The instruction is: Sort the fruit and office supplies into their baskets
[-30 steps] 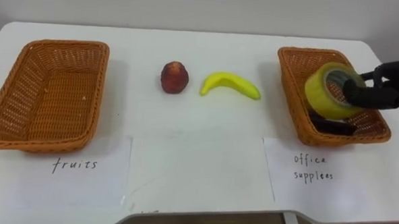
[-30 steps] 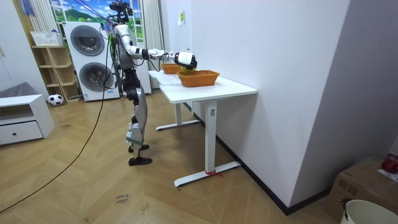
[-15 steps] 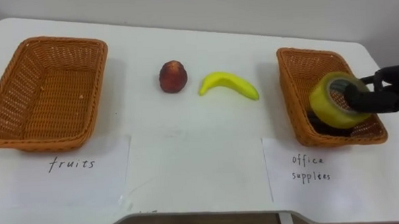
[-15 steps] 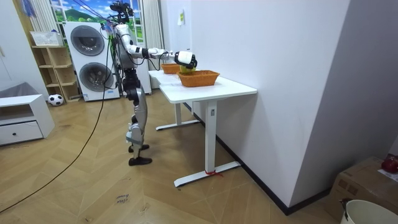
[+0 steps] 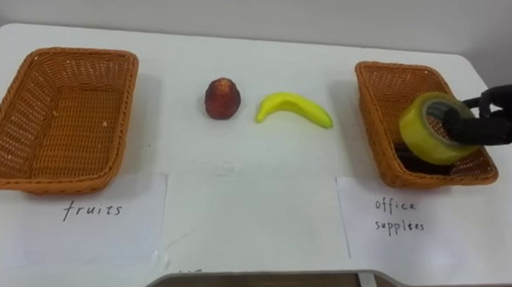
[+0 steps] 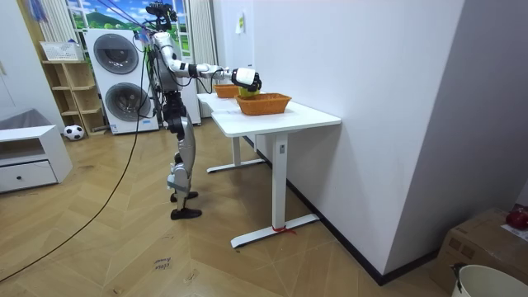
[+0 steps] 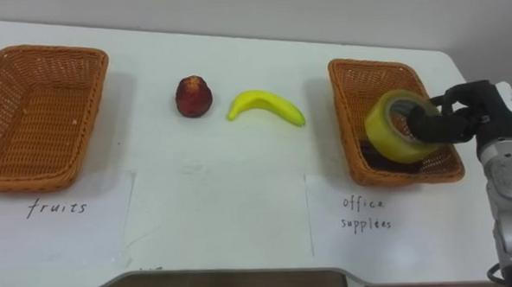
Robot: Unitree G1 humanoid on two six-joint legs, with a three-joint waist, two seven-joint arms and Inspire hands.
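Just changed: the yellow tape roll has dropped lower and slid toward the near end of the office basket over the last second, then almost stopped.
Robot hand: the right robot hand is grasping the tape roll, fingers hooked through its core. No release yet.
Task's thing: the roll hangs tilted inside the basket's walls, just over a dark item on the bottom. Whether it touches that item, I can't tell.
What it means: the supplies side looks nearly done, and letting go is probably next.
Still to sort: red fruit and banana lie just beside each other mid-surface, well apart from the empty fruit basket on the left.
Surface: white surface, with a handwritten paper sheet before each basket.
Room: the robot stands at the surface's long side, arm stretched out. Washing machines stand behind it, a ball lies on the wood floor.
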